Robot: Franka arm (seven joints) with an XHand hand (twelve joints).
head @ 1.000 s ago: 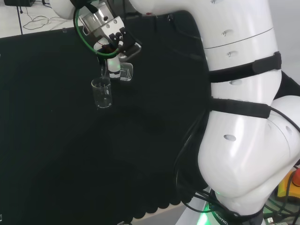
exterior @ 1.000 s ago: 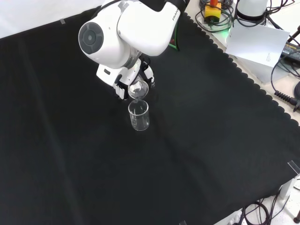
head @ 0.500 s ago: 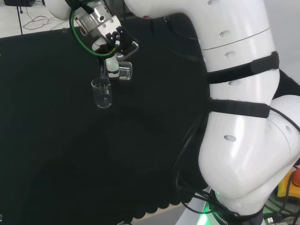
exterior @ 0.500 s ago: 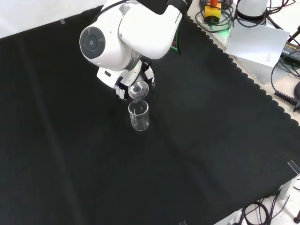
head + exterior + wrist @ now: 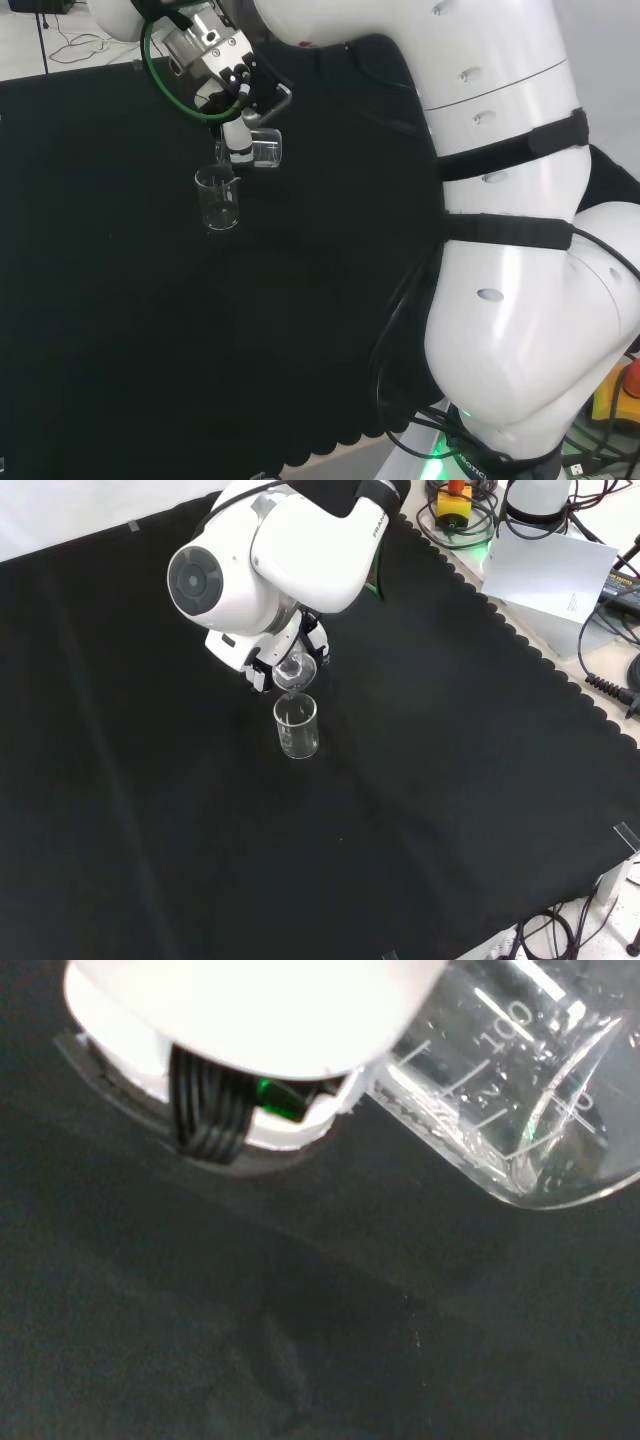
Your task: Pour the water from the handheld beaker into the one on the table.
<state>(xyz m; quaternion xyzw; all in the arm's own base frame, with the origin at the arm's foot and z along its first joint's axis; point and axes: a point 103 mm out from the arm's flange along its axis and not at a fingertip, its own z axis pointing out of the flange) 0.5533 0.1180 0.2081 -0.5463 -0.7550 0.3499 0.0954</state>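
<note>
The hand (image 5: pixel 238 88) is shut on a small clear beaker (image 5: pixel 263 150), which lies tipped almost on its side with its mouth toward the view's left in the head view. Just below that mouth a second clear beaker (image 5: pixel 217 198) stands upright on the black cloth. From the front, the held beaker (image 5: pixel 293 669) hangs right above the standing beaker (image 5: pixel 297 726), with the hand (image 5: pixel 313 643) partly behind the arm's big white link. Close up in the wrist view, the held beaker (image 5: pixel 510 1090) shows printed scale marks beside the hand (image 5: pixel 250 1020). I cannot tell the water level in either.
The black cloth (image 5: pixel 450 780) spreads wide around the two beakers. The arm's own white links (image 5: pixel 510 250) take up the head view's right side. Cables and boxes (image 5: pixel 560 560) lie beyond the cloth's scalloped edge at the front view's top right.
The hand has turned further, so the held beaker lies flatter over the standing one. The standing beaker has not moved.
</note>
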